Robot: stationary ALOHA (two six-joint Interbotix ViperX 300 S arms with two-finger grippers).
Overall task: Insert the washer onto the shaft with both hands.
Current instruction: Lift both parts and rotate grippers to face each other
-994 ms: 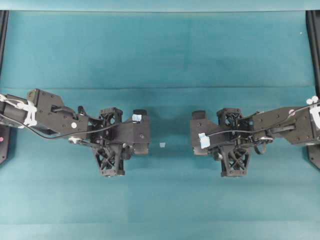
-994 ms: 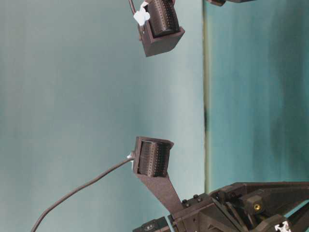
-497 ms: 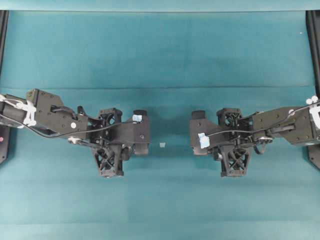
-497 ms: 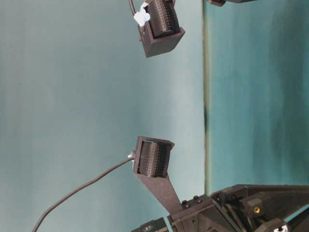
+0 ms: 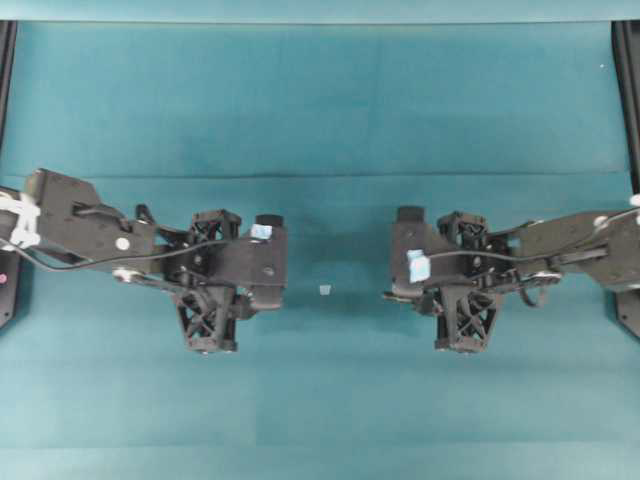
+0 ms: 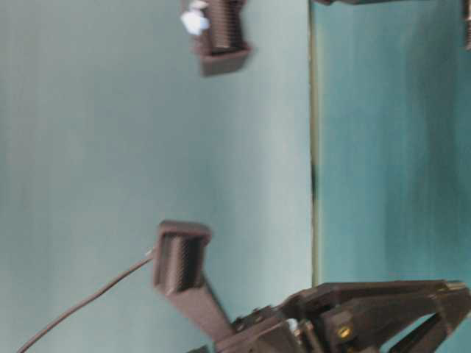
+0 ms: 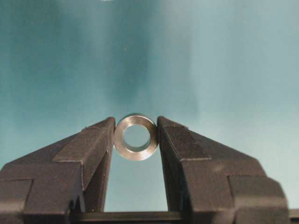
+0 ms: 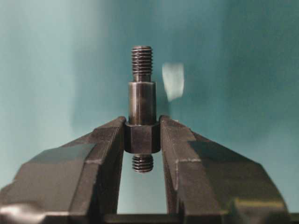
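In the left wrist view my left gripper [image 7: 136, 125] is shut on the washer [image 7: 136, 137], a silvery ring pinched edge-on between the two fingertips with its hole facing the camera. The shaft [image 8: 142, 100] is a dark stepped rod with threaded ends. My right gripper [image 8: 142, 122] is shut on its hex section, and the long end sticks out past the tips. Seen from overhead, the left gripper [image 5: 280, 283] and right gripper [image 5: 394, 288] face each other across a gap. Their bodies hide the jaws and the washer there, but the shaft's end sticks out toward the gap.
A small pale tape scrap [image 5: 324, 289] lies on the teal cloth [image 5: 320, 120] between the grippers, and shows blurred behind the shaft as a tape scrap [image 8: 173, 80]. Black frame rails [image 5: 628, 90] stand at the left and right edges.
Both grippers have risen slightly. The table-level view is now blurred by motion. Both grips are unchanged.
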